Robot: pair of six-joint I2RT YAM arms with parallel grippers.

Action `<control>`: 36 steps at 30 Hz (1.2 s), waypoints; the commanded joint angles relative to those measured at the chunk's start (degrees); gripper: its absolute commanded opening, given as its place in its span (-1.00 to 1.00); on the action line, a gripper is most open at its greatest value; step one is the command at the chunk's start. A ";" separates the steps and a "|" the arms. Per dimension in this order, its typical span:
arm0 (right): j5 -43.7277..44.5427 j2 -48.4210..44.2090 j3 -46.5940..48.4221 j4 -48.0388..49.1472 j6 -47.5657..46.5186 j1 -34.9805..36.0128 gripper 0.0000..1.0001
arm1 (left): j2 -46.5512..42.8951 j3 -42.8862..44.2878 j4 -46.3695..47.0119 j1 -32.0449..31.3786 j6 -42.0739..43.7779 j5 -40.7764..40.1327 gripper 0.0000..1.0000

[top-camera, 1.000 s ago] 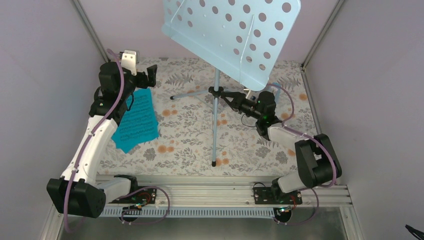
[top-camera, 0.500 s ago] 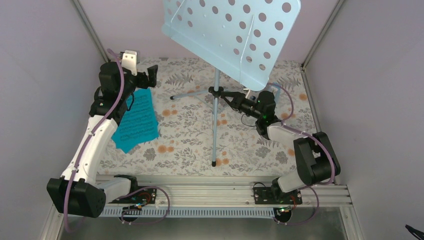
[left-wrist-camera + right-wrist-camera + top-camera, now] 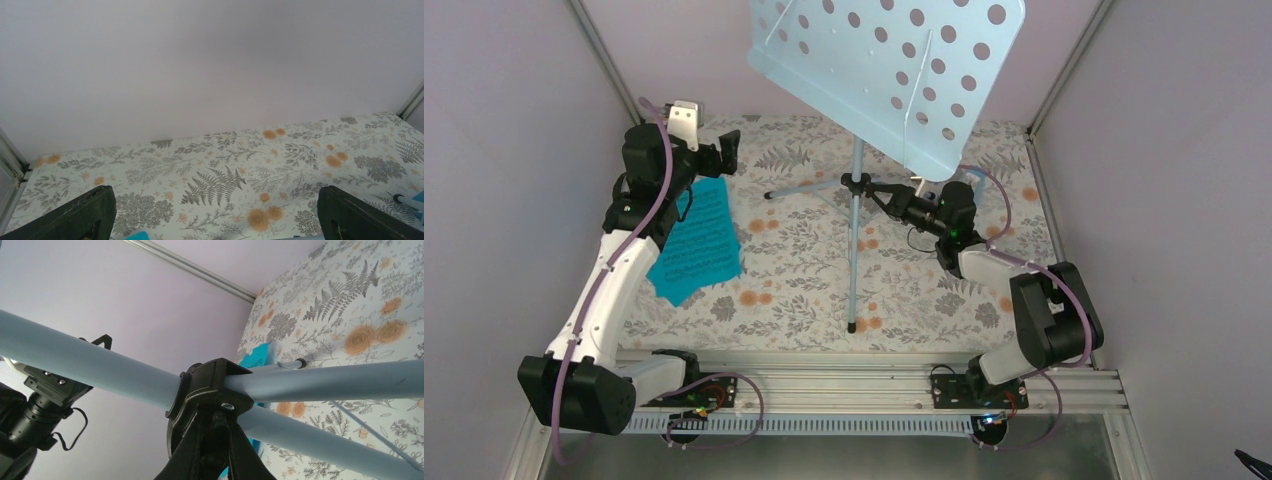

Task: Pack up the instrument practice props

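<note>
Pale-blue metal, the music stand (image 3: 894,70) stood on the floral table (image 3: 794,270), looking light but top-heavy. The right gripper (image 3: 870,190) was clamped on its black leg hub (image 3: 210,390), probably the stiffest hold; the left gripper (image 3: 726,150) gaped empty.

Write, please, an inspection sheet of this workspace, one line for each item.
Surface: floral table cover, flat.
Job's things: music stand upright on its tripod; turquoise sheet music flat, partly under the left arm; metronome not seen.
Clutter: nothing seen.
Grippers: left gripper open, empty, above the table; right gripper shut on the stand's black hub.
Cables: purple cable along each arm, loops at the bases.
Surroundings: plain pale walls; metal rail at the near edge.
</note>
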 commanded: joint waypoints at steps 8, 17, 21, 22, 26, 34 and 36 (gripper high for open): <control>6.02 -2.54 0.02 -4.02 -32.46 0.11 -0.92 | 0.76 0.53 0.30 -0.05 0.54 1.29 1.00; 13.01 -4.96 2.56 -14.93 -64.74 2.31 -0.92 | 1.56 0.66 0.20 -0.05 0.52 1.61 1.00; 25.79 -5.81 2.75 -15.78 -76.43 5.40 -0.90 | 1.74 0.63 0.24 -0.05 0.52 1.96 1.00; 27.71 -5.82 2.99 -15.63 -78.27 5.63 -0.89 | 1.75 0.62 0.26 -0.05 0.52 2.04 1.00; 35.22 -5.74 3.52 -14.86 -84.74 6.50 -0.85 | 1.90 0.70 0.23 -0.04 0.48 2.05 1.00; 42.49 -13.80 1.09 -11.88 -79.47 7.21 -0.11 | 2.01 0.56 0.23 -0.04 0.43 1.93 1.00; 44.81 -17.30 -0.47 -11.43 -72.22 6.92 0.14 | 1.96 0.61 0.25 0.00 0.35 1.80 1.00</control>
